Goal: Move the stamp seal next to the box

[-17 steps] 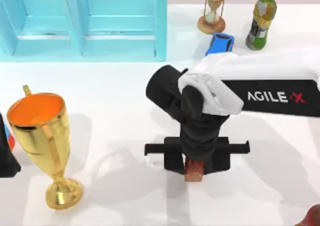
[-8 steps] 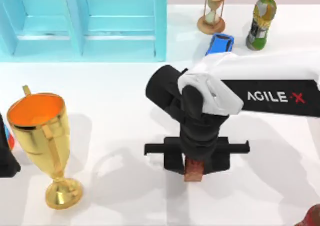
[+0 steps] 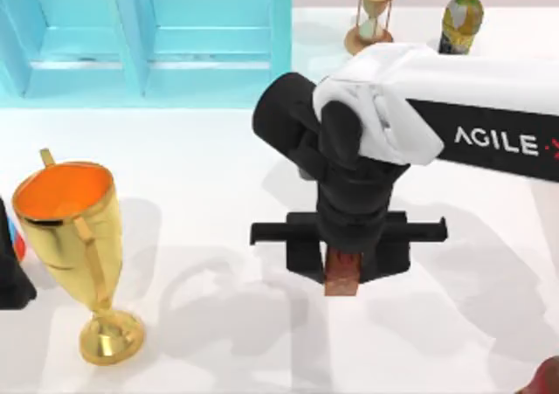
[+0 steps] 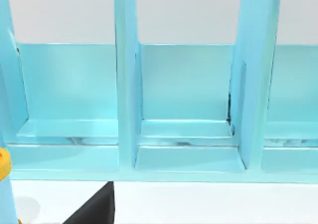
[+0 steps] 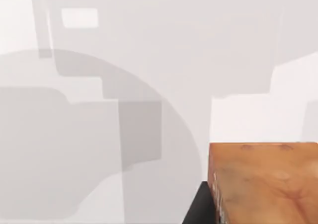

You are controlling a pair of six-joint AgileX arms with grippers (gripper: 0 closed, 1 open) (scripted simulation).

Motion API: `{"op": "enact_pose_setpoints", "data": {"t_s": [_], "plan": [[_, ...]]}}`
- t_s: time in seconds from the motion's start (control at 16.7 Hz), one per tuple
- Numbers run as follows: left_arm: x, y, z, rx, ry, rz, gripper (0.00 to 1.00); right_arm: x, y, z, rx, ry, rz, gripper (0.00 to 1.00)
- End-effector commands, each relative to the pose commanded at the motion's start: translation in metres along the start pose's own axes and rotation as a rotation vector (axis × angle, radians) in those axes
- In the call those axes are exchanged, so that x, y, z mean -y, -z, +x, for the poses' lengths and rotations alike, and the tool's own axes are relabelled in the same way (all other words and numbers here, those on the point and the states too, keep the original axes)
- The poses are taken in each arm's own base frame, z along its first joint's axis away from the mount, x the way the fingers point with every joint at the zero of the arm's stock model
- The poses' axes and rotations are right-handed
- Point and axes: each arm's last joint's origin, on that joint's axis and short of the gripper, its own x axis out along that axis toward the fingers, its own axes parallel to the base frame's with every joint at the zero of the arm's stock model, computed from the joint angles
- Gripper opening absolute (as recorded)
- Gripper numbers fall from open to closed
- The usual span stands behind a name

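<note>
The stamp seal is held between the closed fingers of the right gripper, over the middle of the table, somewhat toward its near edge. The blue box is seen at the far left corner. The left arm is parked at the left edge; its fingers cannot be told.

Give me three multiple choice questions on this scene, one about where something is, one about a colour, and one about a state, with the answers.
1. Where is the stamp seal?
A. Inside the trophy
B. Under the right gripper, mid-table
C. Beside the hourglass

2. What colour is the box?
A. Light blue
B. Red
C. Green

3. How does the trophy stand?
A. Upside down
B. On its side
C. Upright

B: the reddish-brown block sits between the black fingers.
A: its walls are light blue in the top and left wrist views.
C: its orange bowl opens upward above its foot.
</note>
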Motion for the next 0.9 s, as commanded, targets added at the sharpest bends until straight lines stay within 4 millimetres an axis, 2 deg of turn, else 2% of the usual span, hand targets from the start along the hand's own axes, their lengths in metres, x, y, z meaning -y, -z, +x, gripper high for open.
{"op": "enact_pose_setpoints", "data": {"t_s": [0.24, 0.42, 0.6, 0.78, 0.9], "plan": [[0.0, 0.0, 0.0, 0.0, 0.0, 0.0, 1.0, 0.0, -0.001, 0.002, -0.003, 0.003, 0.001, 0.0], [0.0, 0.0, 0.0, 0.0, 0.0, 0.0, 1.0, 0.02, -0.017, -0.008, -0.003, 0.002, 0.002, 0.0], [0.0, 0.0, 0.0, 0.0, 0.0, 0.0, 1.0, 0.067, -0.048, -0.028, -0.005, 0.002, 0.002, 0.0], [0.0, 0.0, 0.0, 0.0, 0.0, 0.0, 1.0, 0.134, -0.076, -0.052, -0.007, 0.003, -0.001, 0.0], [0.0, 0.0, 0.0, 0.0, 0.0, 0.0, 1.0, 0.18, -0.085, -0.067, -0.006, 0.002, -0.003, 0.0]]}}
